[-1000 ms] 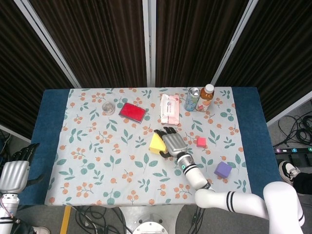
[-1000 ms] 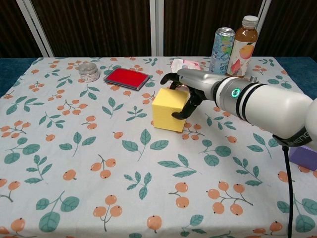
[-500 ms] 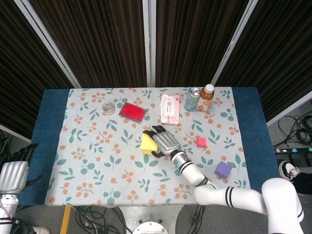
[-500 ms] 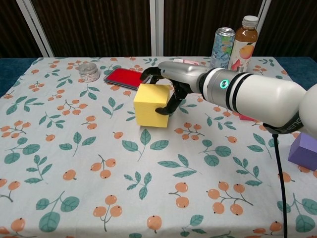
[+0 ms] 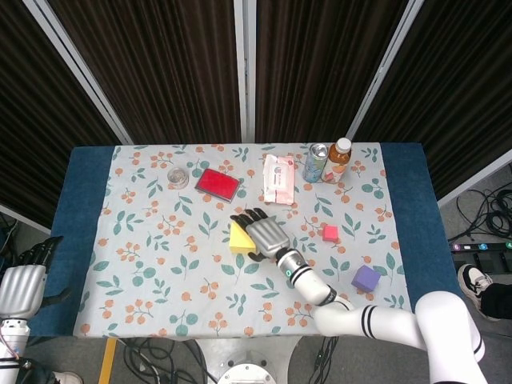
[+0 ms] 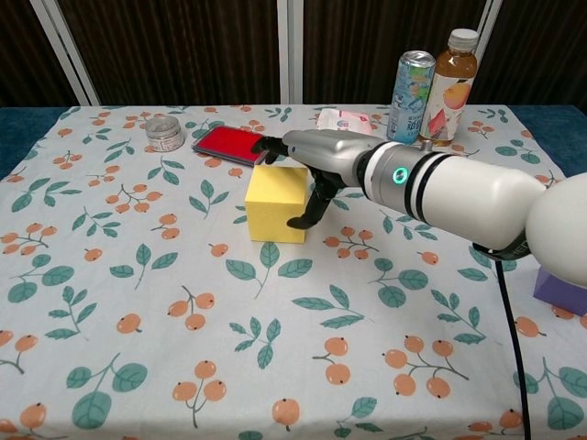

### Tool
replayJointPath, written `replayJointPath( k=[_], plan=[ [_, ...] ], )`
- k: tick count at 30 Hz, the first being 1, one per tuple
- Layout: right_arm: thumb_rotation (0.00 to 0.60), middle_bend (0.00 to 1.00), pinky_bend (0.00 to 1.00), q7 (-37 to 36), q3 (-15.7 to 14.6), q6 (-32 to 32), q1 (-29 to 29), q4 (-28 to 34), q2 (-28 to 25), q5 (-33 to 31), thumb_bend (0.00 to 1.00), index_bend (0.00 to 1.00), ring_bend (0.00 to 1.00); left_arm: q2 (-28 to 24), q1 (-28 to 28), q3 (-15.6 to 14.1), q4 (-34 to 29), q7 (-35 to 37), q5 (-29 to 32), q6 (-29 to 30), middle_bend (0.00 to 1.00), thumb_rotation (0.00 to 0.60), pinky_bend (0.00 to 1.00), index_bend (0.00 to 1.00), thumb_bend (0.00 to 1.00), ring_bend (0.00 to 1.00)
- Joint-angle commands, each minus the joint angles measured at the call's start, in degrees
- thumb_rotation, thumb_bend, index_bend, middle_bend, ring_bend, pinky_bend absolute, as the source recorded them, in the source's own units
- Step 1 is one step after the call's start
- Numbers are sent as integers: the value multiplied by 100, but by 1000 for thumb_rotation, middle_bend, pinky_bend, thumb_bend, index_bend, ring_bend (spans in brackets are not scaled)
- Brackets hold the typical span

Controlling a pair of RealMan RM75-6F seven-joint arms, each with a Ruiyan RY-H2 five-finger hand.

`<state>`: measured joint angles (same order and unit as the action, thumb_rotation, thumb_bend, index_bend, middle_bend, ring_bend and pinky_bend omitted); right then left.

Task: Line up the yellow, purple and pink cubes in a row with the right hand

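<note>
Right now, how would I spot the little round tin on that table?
Start at the flowered tablecloth and go to its far left part. Just left of the flat red case sits the tin. It is the only small, round, silvery thing there; its neighbours are flat or tall.

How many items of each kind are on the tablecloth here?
Cubes: 3 — yellow cube, pink cube, purple cube
Drinks: 2 — can, bottle
Red case: 1
Wipes pack: 1
Small jar: 1
Total: 8
</note>
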<state>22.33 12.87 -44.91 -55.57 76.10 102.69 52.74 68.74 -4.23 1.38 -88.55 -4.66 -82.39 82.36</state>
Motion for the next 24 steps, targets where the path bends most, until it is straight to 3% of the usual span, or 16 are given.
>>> replayJointPath(
  k=[1,5,13,18,24],
  plan=[
    [600,3,0,131,-85,-171,107,317,-236,-44,83,0,0,-3,1,-3,-7,-5,-20,13,223,600,232,143,185,171],
    [600,0,0,169,-228,-513,374,890,-759,121,75,0,0,-14,13,0,-33,-9,-50,62,223,600,232,143,185,172],
    [600,86,0,-536,-830,-1020,1275,2057,-2599,1222,81,7,0,-35,-4,-7,-88,-45,-125,80,223,600,232,143,185,171],
    [600,151,0,-1174,-1332,-1390,1884,2302,-3477,2019,88,64,0,-55,-59,16,-161,-108,-149,42,223,600,232,143,186,172],
    [600,179,0,-1572,-1883,-1704,2439,2084,-3925,2763,96,103,0,-81,-134,24,-227,-104,-185,-40,223,600,232,143,186,171]
  ],
)
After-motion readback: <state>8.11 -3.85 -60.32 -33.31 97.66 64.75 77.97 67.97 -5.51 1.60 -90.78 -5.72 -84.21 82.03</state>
